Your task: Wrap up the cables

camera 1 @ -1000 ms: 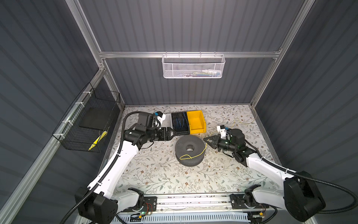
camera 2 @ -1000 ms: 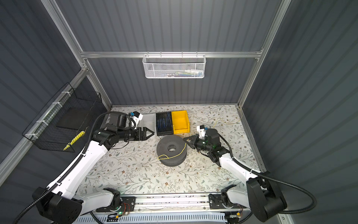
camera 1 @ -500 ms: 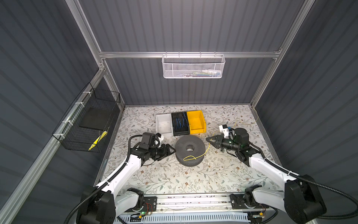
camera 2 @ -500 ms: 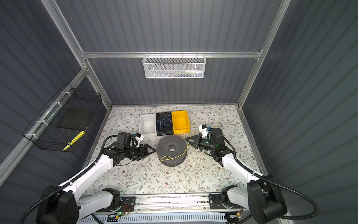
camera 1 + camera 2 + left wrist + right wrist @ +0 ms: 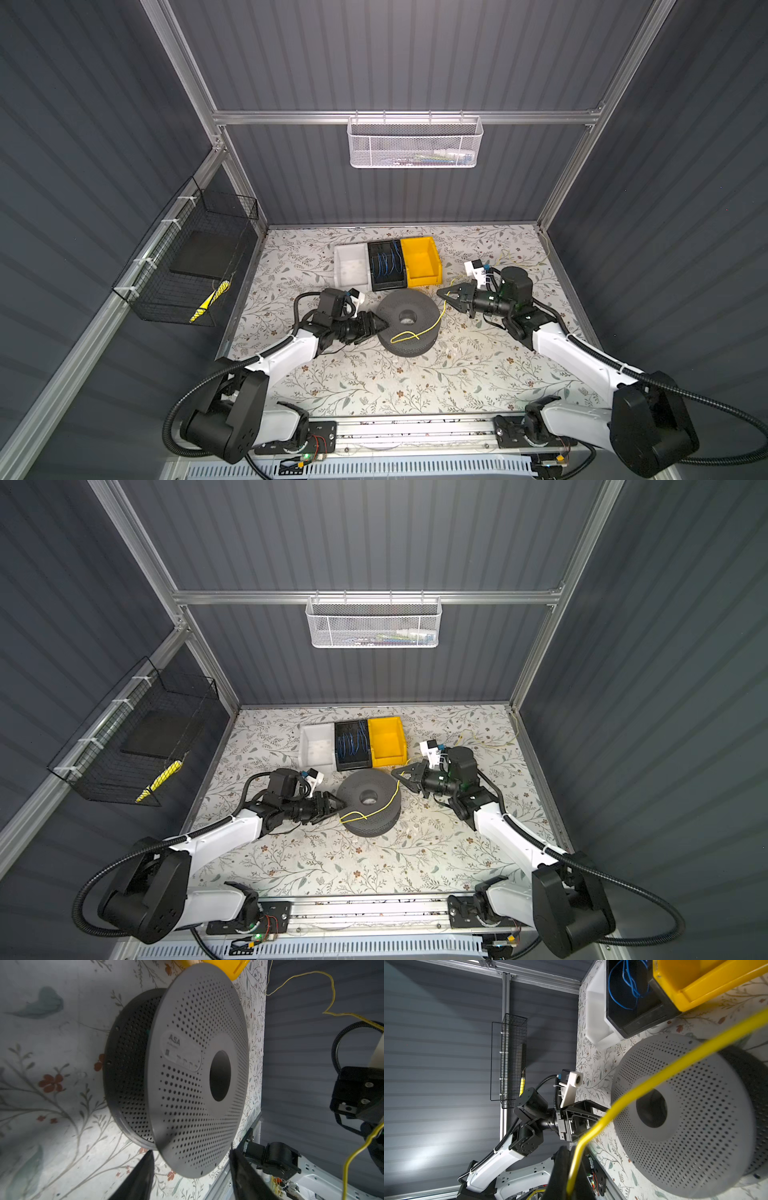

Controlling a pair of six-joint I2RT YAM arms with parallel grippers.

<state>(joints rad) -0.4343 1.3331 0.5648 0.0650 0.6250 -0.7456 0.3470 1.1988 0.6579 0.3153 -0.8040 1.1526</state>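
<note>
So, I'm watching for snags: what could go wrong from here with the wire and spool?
The yellow wire ends loose in the air, so a pull from the right gripper might swing it away. The left gripper straddles the flange rim, open; the spool could tip or slide. Slack behind the right arm may snag.

Thin yellow cable (slack) hanging from right gripper

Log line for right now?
left claw open astride spool rim | right claw shut on yellow cable | cable loop in the air
</note>
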